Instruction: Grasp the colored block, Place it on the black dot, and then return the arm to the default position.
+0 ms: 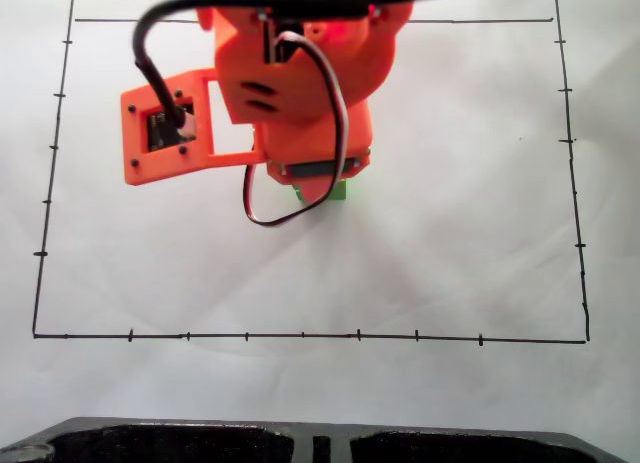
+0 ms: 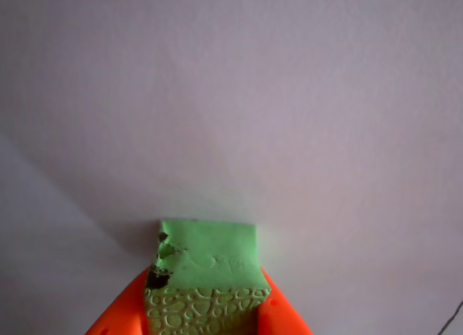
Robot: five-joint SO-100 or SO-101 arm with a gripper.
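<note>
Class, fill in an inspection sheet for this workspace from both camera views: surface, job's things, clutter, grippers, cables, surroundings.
Surface: white paper sheet with a hand-drawn black border with ticks.
Job's things: green block between the orange jaws in the wrist view; in the fixed view, only a sliver of it peeks from under the arm. Black dot: nothing seen.
Clutter: nothing seen.
Grippers: gripper shut on the block, one jaw on each side.
Cables: black cable to the wrist camera; red, white and black wire loop hanging below the arm.
Surroundings: dark edge along the bottom of the fixed view.
</note>
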